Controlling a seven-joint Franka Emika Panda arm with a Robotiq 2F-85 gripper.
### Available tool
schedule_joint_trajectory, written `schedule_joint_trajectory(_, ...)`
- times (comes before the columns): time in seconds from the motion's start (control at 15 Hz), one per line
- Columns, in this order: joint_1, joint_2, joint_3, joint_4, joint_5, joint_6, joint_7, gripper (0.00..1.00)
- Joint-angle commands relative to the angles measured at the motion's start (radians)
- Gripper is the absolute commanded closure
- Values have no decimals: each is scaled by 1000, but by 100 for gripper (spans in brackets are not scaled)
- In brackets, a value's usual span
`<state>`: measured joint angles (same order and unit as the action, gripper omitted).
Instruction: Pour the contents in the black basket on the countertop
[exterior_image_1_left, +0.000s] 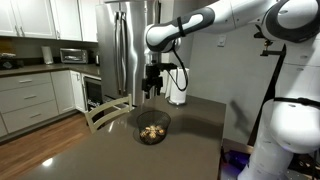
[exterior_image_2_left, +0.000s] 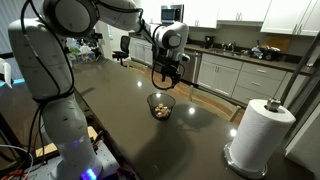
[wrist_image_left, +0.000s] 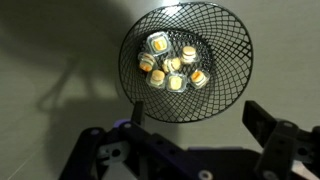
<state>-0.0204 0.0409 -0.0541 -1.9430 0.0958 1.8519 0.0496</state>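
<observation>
The black basket (exterior_image_1_left: 152, 128) stands upright on the dark countertop (exterior_image_1_left: 110, 150); it also shows in the other exterior view (exterior_image_2_left: 160, 105) and in the wrist view (wrist_image_left: 187, 60). Several small tan lumps (wrist_image_left: 172, 68) lie in its bottom, also seen in both exterior views (exterior_image_1_left: 152, 133) (exterior_image_2_left: 160, 110). My gripper (exterior_image_1_left: 151, 90) hangs above the basket, clear of it, also in the exterior view (exterior_image_2_left: 167, 73). In the wrist view the gripper (wrist_image_left: 195, 115) is open and empty, its fingers near the basket's near rim.
A paper towel roll (exterior_image_2_left: 258, 135) stands on the countertop (exterior_image_2_left: 130, 120) near its corner. A white roll (exterior_image_1_left: 178, 92) stands at the far edge. A wooden chair back (exterior_image_1_left: 105, 112) is by the counter edge. A steel fridge (exterior_image_1_left: 130, 45) and white cabinets stand behind.
</observation>
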Motion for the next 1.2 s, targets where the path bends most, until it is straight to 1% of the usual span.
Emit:
schedule_joint_trajectory(0.0,-12,69,3,32,13,-15,9,0)
schedule_joint_trajectory(0.2,-12,106,5,29,24,-14,18,0)
schedule_joint_trajectory(0.47,-7,133,2,16,-32,-9,18,0)
schedule_joint_trajectory(0.8,-19,115,-13,-28,-71,4,4,0)
schedule_joint_trajectory(1.0,-35,90,-32,-64,-58,24,-7,0)
schedule_joint_trajectory(1.13,-59,68,-41,-100,-17,57,-50,0)
